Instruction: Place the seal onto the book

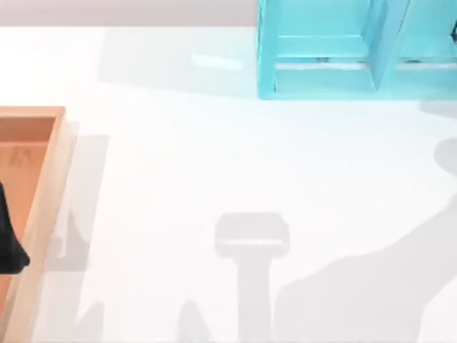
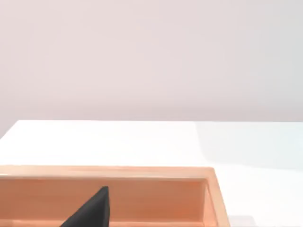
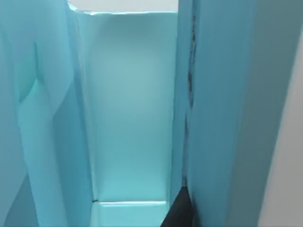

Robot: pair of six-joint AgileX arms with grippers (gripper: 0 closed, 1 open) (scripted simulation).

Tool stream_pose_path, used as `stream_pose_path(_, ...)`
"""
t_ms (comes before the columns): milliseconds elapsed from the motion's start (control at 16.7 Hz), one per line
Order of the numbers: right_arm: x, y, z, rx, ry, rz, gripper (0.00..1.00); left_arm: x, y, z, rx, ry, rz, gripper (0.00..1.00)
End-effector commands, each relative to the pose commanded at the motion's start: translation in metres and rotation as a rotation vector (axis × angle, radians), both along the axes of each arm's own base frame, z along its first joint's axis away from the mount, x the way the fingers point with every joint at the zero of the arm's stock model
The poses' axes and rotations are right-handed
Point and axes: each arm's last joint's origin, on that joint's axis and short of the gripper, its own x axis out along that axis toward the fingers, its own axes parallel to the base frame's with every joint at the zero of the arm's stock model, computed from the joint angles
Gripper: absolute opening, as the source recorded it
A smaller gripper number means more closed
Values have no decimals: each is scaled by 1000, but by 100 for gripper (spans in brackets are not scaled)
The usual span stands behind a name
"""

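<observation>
The seal and the book are out of view. A dark part of my left gripper point(image 1: 11, 239) shows at the table's left edge, above the wooden tray point(image 1: 50, 186). In the left wrist view the same dark tip of the left gripper point(image 2: 90, 213) hangs over the tray's inside, near its far wall point(image 2: 142, 196). My right gripper point(image 3: 180, 210) is close up against the light-blue shelf unit point(image 3: 128, 109), facing one of its upright compartments beside a divider wall point(image 3: 222, 118).
The light-blue shelf unit point(image 1: 321, 50) stands at the back right of the white table. The wooden tray lies along the left edge. Arm shadows fall across the table's front middle and right.
</observation>
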Motion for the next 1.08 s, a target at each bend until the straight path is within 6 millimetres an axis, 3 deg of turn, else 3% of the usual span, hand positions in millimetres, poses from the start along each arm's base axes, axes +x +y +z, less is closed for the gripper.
stream_pose_path(480,-1,-3,1,0,-1,-6,0,0,0,0,0,0,0,100)
stream_pose_path(600,-5,-6,10,-1,1,-11,0,0,0,0,0,0,0,100)
stream_pose_path(840,-33,-19,61,-3,5,-22,0,0,0,0,0,0,0,100)
stream_pose_path(1080,-87,-22,130,-6,4,-22,0,0,0,0,0,0,0,100)
